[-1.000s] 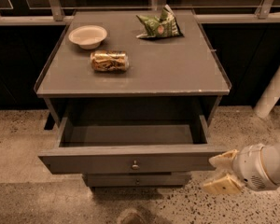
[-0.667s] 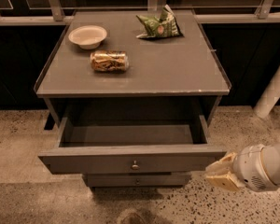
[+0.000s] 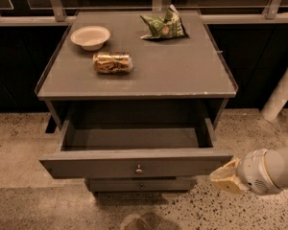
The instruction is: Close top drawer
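The top drawer [image 3: 86,166] of a grey wooden cabinet is pulled out, and its inside looks empty. Its long front panel carries a small round metal knob [image 3: 138,169] at the centre. My gripper [image 3: 224,177] is low at the right, just past the right end of the drawer front and level with it. Its cream fingers are pressed together and hold nothing. The white wrist behind it runs off the right edge.
On the cabinet top [image 3: 182,75] lie a white bowl [image 3: 90,36], a can on its side [image 3: 113,63] and a green chip bag [image 3: 164,28]. A narrower drawer [image 3: 115,185] sits below the open one. A white pole [image 3: 281,92] stands at the right. The floor is speckled.
The gripper's fingers were spread apart one second ago and have come together. The gripper has moved slightly left toward the drawer's right end. The drawer has not moved.
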Controlling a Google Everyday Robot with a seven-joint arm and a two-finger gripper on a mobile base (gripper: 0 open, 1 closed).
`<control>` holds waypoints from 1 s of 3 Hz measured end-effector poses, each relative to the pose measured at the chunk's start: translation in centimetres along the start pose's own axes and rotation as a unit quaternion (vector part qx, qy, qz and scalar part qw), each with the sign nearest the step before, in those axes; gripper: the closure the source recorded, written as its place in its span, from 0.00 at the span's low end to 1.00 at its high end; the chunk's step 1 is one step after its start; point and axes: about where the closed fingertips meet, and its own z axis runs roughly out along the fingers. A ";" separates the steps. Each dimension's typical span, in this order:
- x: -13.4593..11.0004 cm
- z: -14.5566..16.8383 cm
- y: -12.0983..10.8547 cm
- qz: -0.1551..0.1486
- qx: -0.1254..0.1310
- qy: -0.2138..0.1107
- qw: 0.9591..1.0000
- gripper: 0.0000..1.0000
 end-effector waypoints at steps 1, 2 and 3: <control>1.3 2.4 -3.1 0.008 -0.001 -0.006 1.000 1.00; 2.8 5.0 -6.2 0.010 0.003 -0.024 1.000 1.00; 3.4 6.8 -8.7 0.010 0.026 -0.035 0.999 1.00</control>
